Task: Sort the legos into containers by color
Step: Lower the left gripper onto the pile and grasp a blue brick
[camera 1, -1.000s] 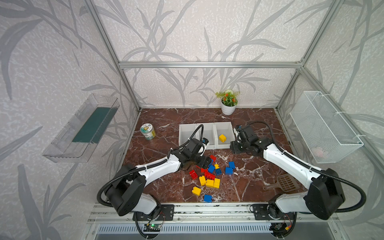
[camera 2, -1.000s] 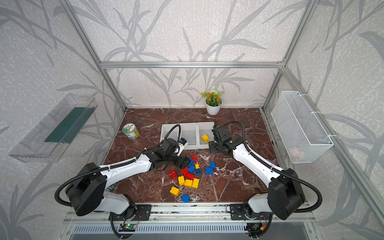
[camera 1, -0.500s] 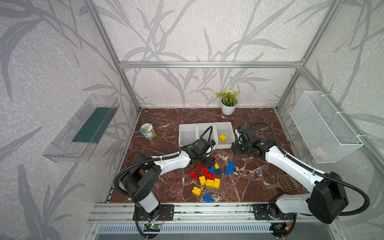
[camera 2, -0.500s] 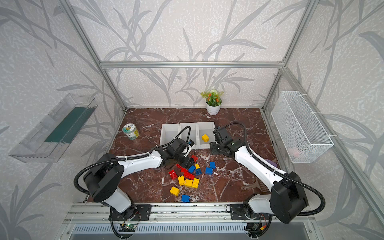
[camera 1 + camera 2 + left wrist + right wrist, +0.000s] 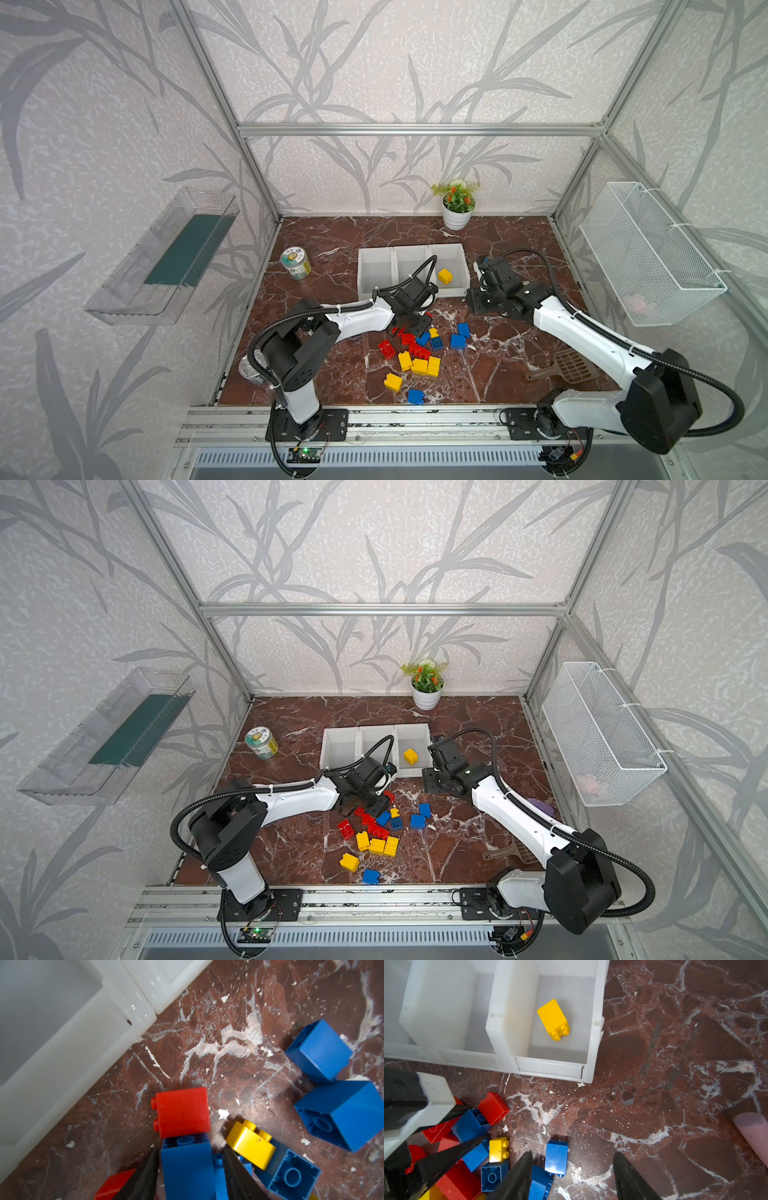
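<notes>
**Left gripper (image 5: 190,1148) gripped a blue oblong plastic brick (image 5: 187,1169) at the pile's bin-side edge**
Its black fingers (image 5: 145,1172) pressed the brick's long sides. Its hollow end pointed at a touching red square plastic brick (image 5: 182,1111) on the marbled brown tabletop (image 5: 228,1043). The three joined white plastic bins (image 5: 370,274) stood just behind (only the rightmost held anything, a yellow plastic brick (image 5: 444,276)). The right gripper (image 5: 573,1154) hung wide open and empty beside that bin.

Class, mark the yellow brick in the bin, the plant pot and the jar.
Yellow brick (image 5: 553,1018): right wrist view, smooth side face.
Plant pot (image 5: 456,217): in a top view, white wall.
Jar (image 5: 293,255): in a top view, lid.
</notes>
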You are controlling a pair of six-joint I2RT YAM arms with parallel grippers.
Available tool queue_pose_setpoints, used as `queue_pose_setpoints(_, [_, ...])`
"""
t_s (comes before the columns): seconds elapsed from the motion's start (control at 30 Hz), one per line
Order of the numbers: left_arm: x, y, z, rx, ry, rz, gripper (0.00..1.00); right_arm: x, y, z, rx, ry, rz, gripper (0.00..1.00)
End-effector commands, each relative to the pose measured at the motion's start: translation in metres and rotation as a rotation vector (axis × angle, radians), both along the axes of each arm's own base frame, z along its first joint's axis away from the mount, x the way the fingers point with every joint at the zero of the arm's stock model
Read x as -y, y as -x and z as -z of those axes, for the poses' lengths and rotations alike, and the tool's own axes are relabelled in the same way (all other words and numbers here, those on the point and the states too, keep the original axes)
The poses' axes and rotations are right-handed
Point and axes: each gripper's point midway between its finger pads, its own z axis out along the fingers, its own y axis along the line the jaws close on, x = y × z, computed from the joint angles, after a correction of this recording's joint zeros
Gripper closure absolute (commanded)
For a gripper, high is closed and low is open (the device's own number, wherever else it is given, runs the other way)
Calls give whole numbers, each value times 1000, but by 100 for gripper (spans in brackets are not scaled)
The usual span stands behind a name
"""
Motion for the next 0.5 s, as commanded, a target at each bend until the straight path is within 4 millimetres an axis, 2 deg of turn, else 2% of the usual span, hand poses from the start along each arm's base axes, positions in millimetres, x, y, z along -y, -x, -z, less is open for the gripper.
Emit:
queue_pose_setpoints(0.0, [0, -3, 1, 9, -47, 7, 56, 4, 3, -3, 16, 8, 15, 38])
queue_pose_setpoints(0.13, [2, -2, 2, 3, -57, 12, 67, 7, 3, -6, 25, 18, 21, 39])
queue_pose_setpoints(0.27, [2, -5, -7, 30, -53, 5, 72, 8, 3, -9, 39, 13, 27, 39])
queue_pose_setpoints(0.37, [5, -10, -21, 54, -45, 4, 72, 9, 2, -11, 50, 15, 30, 39])
queue_pose_setpoints(0.47, [8, -22, -46, 104, -28, -20, 73, 11, 0, -15, 69, 26, 26, 39])
